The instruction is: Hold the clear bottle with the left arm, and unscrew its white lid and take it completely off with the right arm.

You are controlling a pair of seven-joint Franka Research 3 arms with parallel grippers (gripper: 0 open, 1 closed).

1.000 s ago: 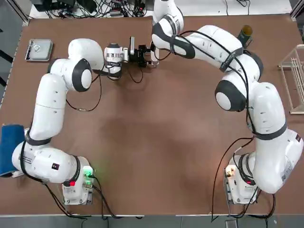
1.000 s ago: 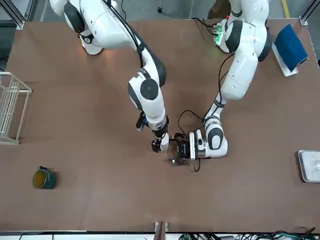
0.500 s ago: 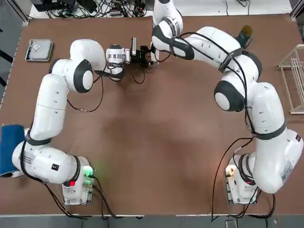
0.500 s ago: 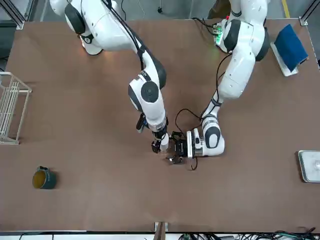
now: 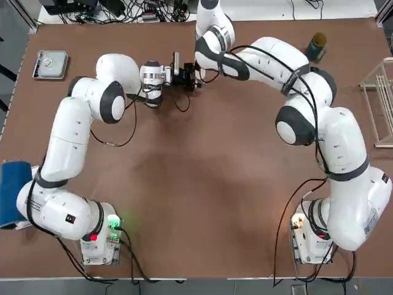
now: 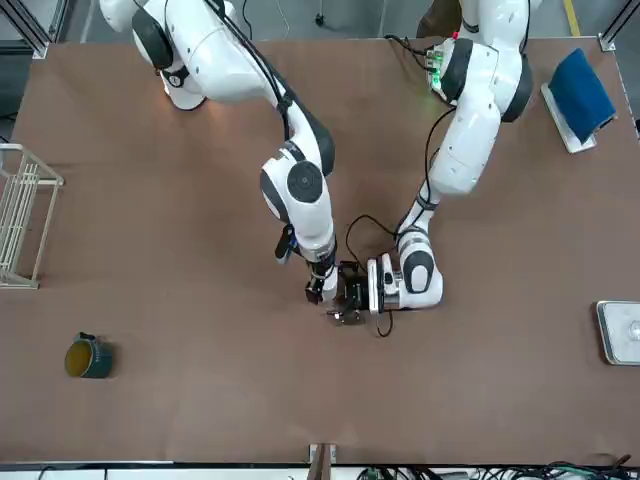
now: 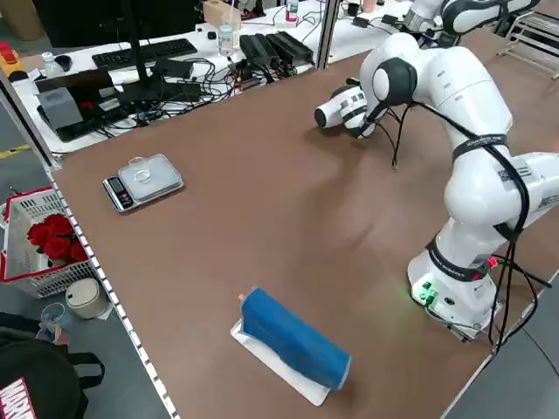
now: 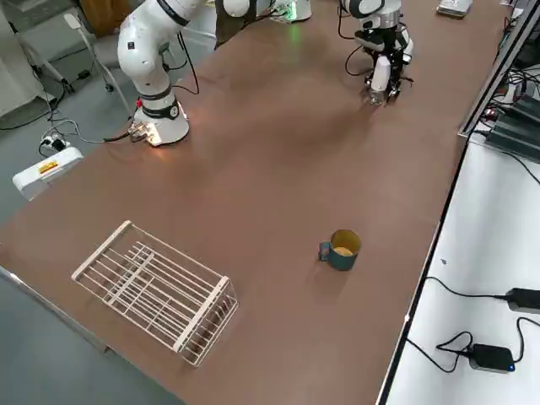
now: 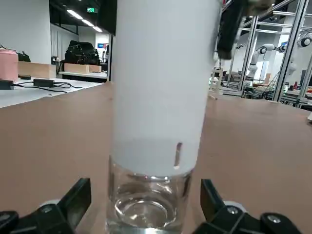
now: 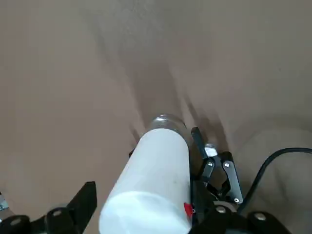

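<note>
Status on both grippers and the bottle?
Left gripper open around bottle, not gripping. Right gripper at lid, grip unclear. Lid still on. Nothing seen in the way.

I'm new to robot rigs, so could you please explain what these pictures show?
Two white robot arms share a brown table. One picture looks from overhead, one from across, two from the sides, two from the wrists. The left gripper stands open around a clear bottle, not touching it; the right gripper is at its white lid, though I can't tell whether it grips. Also there: a mug, a white rack, a blue roll and a scale.
</note>
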